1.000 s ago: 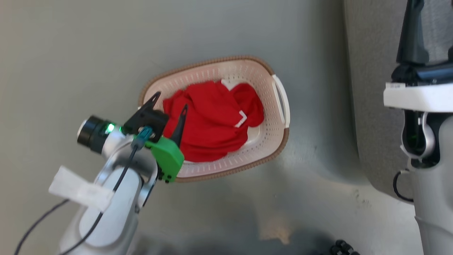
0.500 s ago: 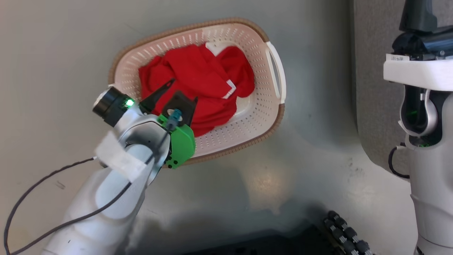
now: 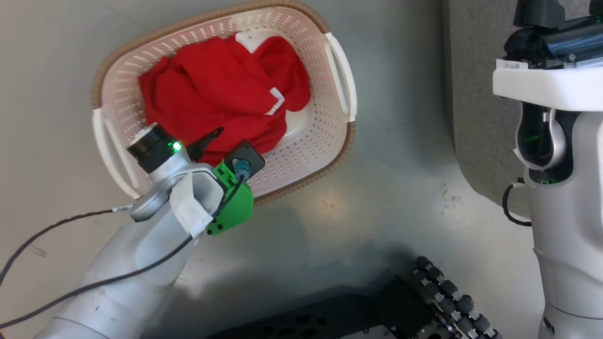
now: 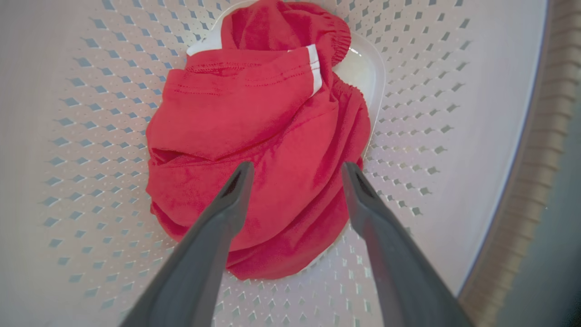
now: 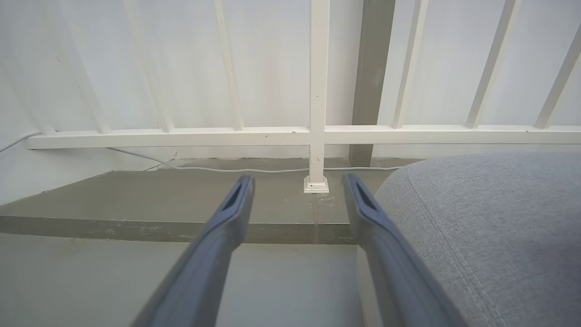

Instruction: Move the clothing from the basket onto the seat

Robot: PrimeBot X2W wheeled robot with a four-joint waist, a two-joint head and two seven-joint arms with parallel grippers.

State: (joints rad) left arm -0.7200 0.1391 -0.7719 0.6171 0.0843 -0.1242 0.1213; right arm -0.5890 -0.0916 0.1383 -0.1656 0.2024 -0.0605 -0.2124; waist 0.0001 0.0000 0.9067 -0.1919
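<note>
Crumpled red clothing (image 3: 212,94) with white trim lies in the cream perforated basket (image 3: 313,136) on the floor. My left gripper (image 3: 219,141) hangs over the pile's near edge, tipped down into the basket. In the left wrist view the left gripper (image 4: 297,170) is open, its fingers spread just above the red clothing (image 4: 254,127), with the basket wall (image 4: 431,113) all around. The grey sofa (image 3: 471,94) stands to the right of the basket. My right gripper (image 5: 298,181) is open and holds nothing, raised beside the sofa's rounded edge (image 5: 490,227).
My right arm (image 3: 556,141) rises along the sofa's front. My base with its black wheels (image 3: 447,296) sits at the bottom of the head view. A white railing (image 5: 317,131) and a low floor step (image 5: 136,222) lie beyond the sofa.
The head camera has shifted, sliding the basket up and left in the picture. My left gripper has lowered over the clothing and tipped downward.
</note>
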